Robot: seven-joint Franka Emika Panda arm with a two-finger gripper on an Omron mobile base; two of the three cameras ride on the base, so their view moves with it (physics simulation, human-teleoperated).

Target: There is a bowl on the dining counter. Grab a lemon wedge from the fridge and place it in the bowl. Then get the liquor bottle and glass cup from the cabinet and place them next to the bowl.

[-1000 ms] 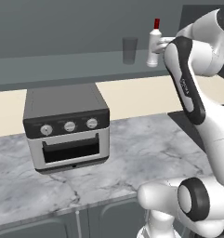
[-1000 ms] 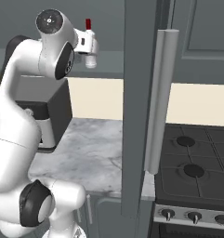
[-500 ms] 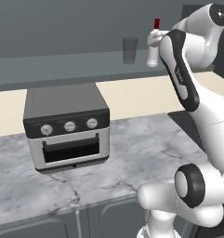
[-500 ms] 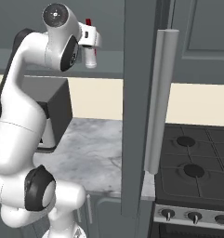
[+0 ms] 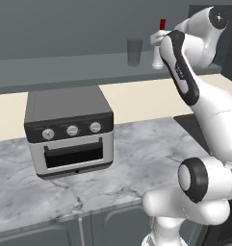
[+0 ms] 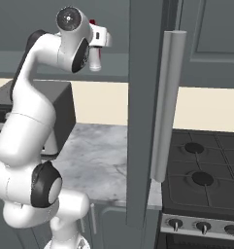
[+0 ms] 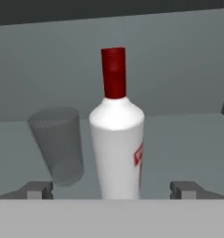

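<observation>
The liquor bottle (image 7: 117,144), white with a red cap, stands upright on the cabinet shelf (image 7: 187,135). The glass cup (image 7: 57,144), a grey translucent tumbler, stands just to its left. My gripper (image 7: 112,190) is open, and its fingertips (image 7: 39,189) flank the bottle's body with a gap on each side. In the left base view the bottle (image 5: 157,54) and the cup (image 5: 134,51) sit side by side on the shelf (image 5: 64,67), with my hand right at the bottle. The right base view shows the bottle (image 6: 95,59) behind my hand. The bowl, fridge and dining counter are out of view.
A grey toaster oven (image 5: 69,127) stands on the marbled wall counter (image 5: 136,158) below the shelf. An open cabinet door (image 6: 140,112) with a long silver handle (image 6: 167,107) juts out to the right of my arm. A black stove (image 6: 206,165) lies further right.
My arm has stretched upward and the hand has edged closer to the bottle on the shelf. The fingers stayed open; bottle and cup have not moved.
</observation>
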